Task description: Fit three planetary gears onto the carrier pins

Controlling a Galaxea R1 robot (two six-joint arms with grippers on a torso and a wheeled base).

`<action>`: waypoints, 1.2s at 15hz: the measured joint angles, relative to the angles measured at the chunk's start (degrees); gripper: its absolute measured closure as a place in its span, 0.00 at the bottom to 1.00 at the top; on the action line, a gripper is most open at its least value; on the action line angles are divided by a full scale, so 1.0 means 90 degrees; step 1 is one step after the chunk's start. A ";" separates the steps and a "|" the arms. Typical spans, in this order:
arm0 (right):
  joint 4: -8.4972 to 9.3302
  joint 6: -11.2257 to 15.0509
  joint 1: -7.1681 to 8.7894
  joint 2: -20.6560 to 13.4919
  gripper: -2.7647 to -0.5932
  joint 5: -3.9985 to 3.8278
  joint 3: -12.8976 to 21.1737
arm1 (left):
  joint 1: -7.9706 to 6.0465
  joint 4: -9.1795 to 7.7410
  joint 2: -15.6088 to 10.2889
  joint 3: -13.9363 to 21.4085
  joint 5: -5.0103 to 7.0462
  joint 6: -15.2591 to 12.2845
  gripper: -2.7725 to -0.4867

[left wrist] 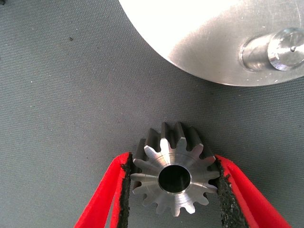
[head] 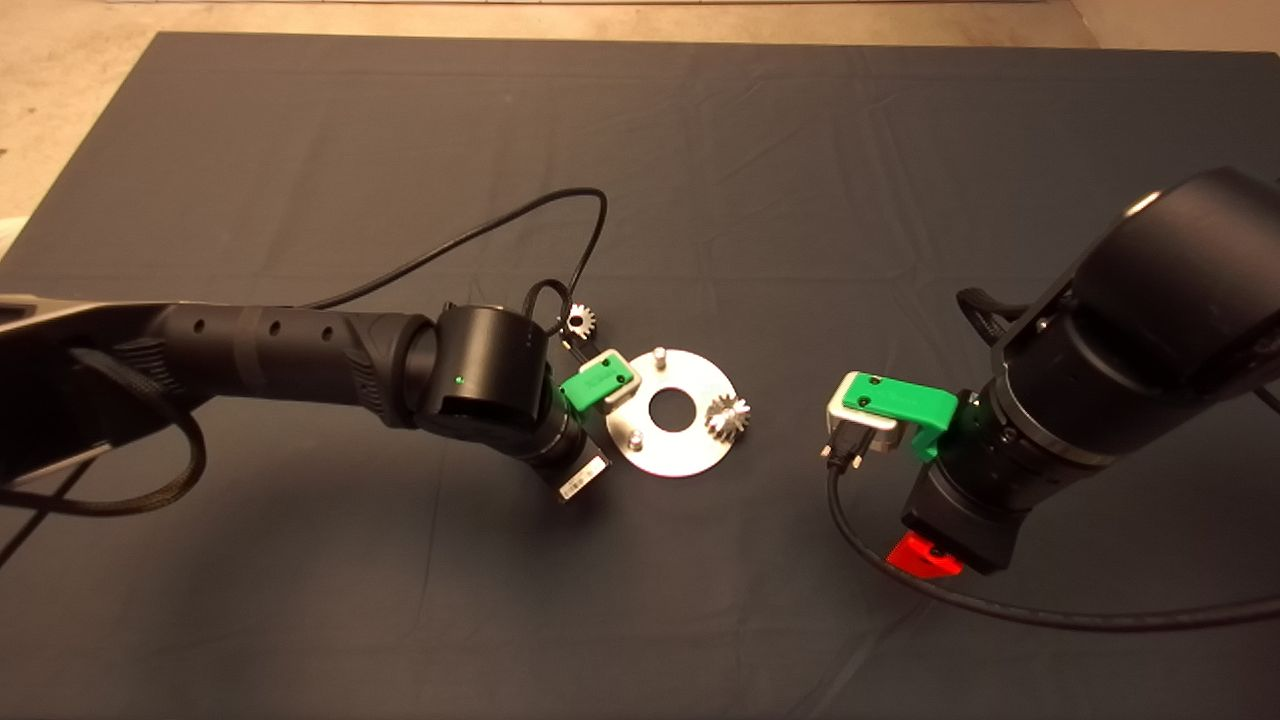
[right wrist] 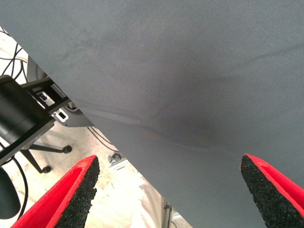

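The shiny round disc (head: 690, 455) lies mid-mat with two bare carrier pins (head: 659, 355) (head: 635, 440). One planetary gear (head: 728, 418) sits on the disc's right side over the third pin. A second gear (head: 580, 320) lies on the mat behind the left arm (head: 480, 370). The left gripper (left wrist: 173, 159) is at the disc's near-left edge, pads against both sides of a third gear (left wrist: 175, 178), which is hidden in the head view. The disc rim (left wrist: 199, 42) and a pin (left wrist: 280, 47) lie just beyond it. The right gripper (right wrist: 166, 190) is open and empty, right of the disc.
A black cable (head: 560, 205) loops over the mat behind the left arm. Another cable (head: 1000, 605) trails from the right arm, whose red finger (head: 925, 557) shows. Past the mat's edge (right wrist: 109, 137), the right wrist view shows floor, cables and a wheeled base (right wrist: 42, 166).
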 joint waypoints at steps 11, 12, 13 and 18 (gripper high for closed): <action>0.0000 0.0000 0.0000 0.0000 0.26 0.0000 0.0000 | -0.0003 0.0000 0.0003 0.0003 0.0000 0.0001 0.83; 0.0000 0.0000 0.0000 0.0000 0.26 0.0000 0.0000 | 0.0000 -0.0003 0.0003 0.0009 0.0000 0.0001 0.83; 0.0000 0.0000 -0.0001 0.0000 0.26 0.0000 0.0000 | -0.0003 -0.0028 0.0008 0.0022 -0.0008 0.0001 0.83; 0.0000 0.0000 0.0000 0.0001 0.26 0.0000 0.0000 | -0.0306 -0.0436 0.0115 0.0034 -0.0033 0.0001 0.83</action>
